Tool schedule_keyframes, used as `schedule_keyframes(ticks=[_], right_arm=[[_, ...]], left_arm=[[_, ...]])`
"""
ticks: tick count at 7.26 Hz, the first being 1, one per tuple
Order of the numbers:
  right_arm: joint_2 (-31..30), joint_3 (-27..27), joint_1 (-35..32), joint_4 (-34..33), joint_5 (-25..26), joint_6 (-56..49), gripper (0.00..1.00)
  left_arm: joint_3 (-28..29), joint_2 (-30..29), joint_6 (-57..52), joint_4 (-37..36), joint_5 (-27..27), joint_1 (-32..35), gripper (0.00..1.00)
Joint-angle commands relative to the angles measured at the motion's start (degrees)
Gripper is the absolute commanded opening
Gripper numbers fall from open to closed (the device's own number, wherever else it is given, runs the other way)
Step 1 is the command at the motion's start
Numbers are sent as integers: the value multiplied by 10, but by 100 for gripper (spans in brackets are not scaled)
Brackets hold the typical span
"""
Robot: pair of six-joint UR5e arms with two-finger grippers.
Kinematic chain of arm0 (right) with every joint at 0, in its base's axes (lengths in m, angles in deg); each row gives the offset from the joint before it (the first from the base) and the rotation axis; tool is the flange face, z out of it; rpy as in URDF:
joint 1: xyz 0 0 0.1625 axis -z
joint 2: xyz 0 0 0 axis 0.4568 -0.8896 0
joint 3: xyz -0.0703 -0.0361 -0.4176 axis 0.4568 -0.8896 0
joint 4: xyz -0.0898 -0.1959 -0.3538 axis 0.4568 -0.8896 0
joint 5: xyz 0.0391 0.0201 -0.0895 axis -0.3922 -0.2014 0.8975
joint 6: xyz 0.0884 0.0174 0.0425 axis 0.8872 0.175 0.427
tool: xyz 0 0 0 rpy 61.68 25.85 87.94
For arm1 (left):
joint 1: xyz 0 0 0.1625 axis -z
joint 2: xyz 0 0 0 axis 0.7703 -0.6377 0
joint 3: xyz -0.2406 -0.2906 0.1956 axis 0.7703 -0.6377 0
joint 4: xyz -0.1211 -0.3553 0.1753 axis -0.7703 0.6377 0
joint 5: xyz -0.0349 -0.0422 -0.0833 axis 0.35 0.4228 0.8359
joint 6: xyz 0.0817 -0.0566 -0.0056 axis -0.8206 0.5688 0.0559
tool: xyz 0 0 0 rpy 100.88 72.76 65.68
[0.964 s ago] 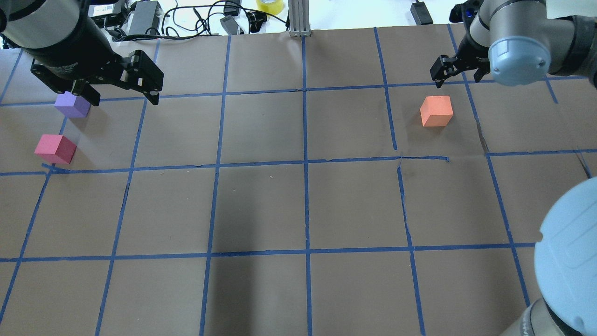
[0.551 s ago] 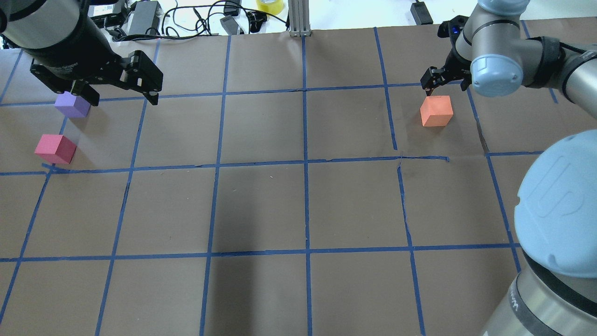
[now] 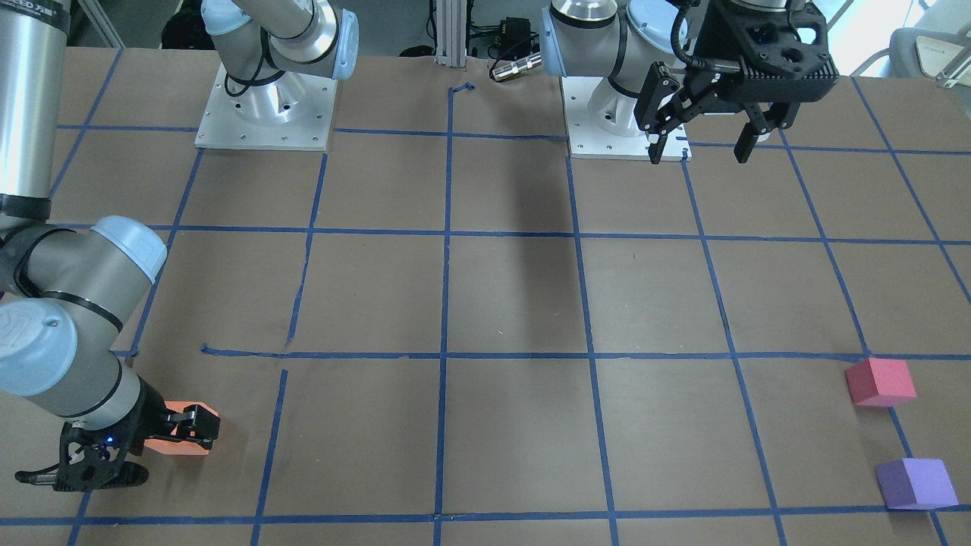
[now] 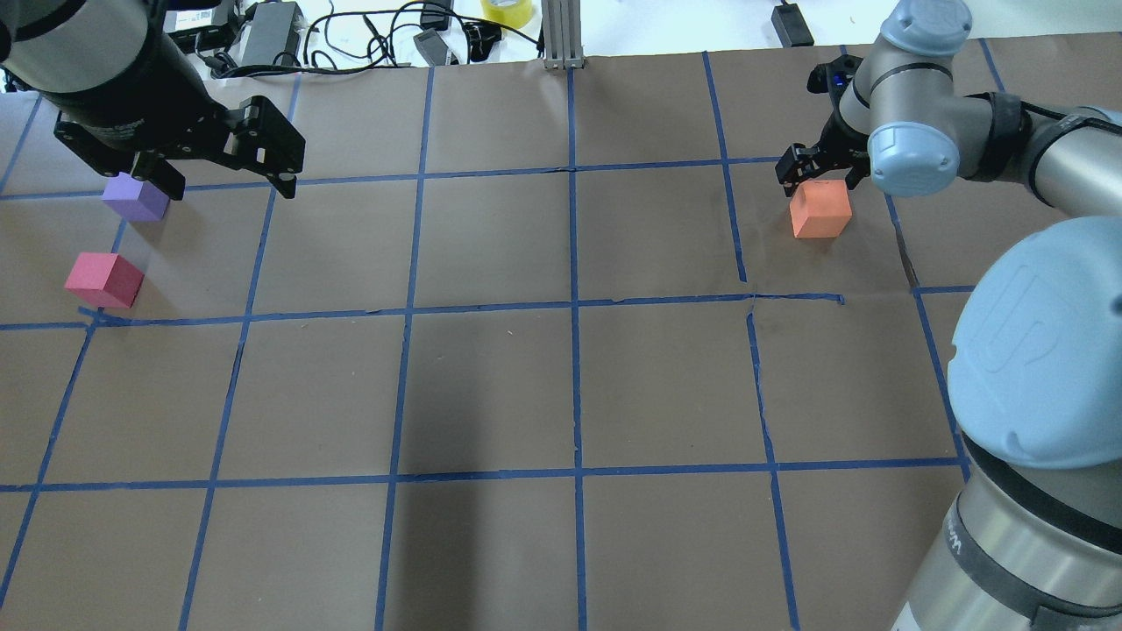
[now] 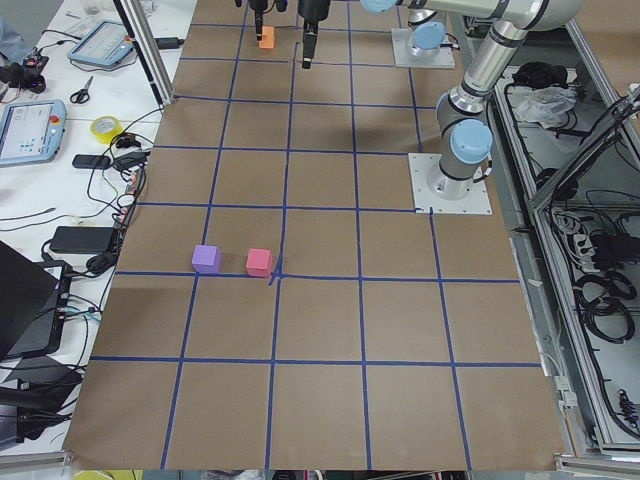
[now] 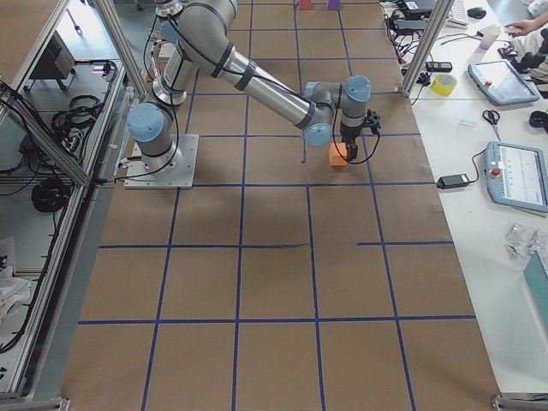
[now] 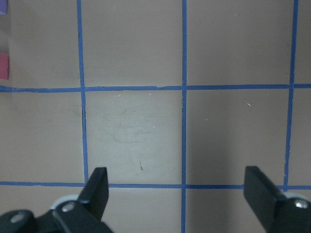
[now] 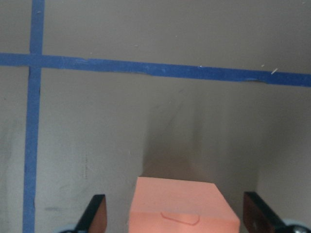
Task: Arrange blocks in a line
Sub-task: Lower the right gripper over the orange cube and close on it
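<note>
- Bench [image 4: 491, 394]: brown paper, blue tape grid; same as before.
- Right arm [image 4: 1034, 368]: has swung further in over the bench than 1.0 s ago, elbow now filling the overhead view's lower right.
- Left tool [image 4: 230, 187]: fingers spread wide, nothing between them, hanging above the bench on the robot's left; has not moved. In the overhead view it overlaps the purple block's far edge.
- Right tool [image 4: 820, 175]: earlier above the orange block, now down around it. Jaws apart, one finger on each side of the block. Wrist view shows a gap on one side; not clamped.
- Orange block [image 4: 820, 210]: matte cube, flat on the bench inside a taped square on the robot's right, far half. Same spot as before.
- Red-pink block [image 4: 103, 280]: matte cube, far left, just beside a tape crossing; unmoved.
- Purple block [image 4: 136, 196]: matte cube, near the red-pink one but apart, farther from the robot; unmoved. Both well apart from the orange.
</note>
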Motion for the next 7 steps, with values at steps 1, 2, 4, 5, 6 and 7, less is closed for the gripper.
schedule_keyframes(ticks=[1, 2, 4, 5, 6, 7], right_arm=[[1, 6, 1, 8, 3, 1, 87], [0, 6, 1, 17, 4, 5, 44], [-4, 0, 2, 27, 5, 5, 0], [-11, -7, 0, 27, 5, 5, 0], [-15, -18, -4, 28, 3, 11, 0], [-16, -39, -23, 44, -5, 61, 0]], left_arm=[[0, 1, 0, 0, 0, -1, 100], [0, 1, 0, 0, 0, -1, 100], [0, 2, 0, 0, 1, -1, 100], [0, 2, 0, 0, 1, -1, 100], [0, 2, 0, 0, 2, -1, 100], [0, 2, 0, 0, 2, -2, 100]])
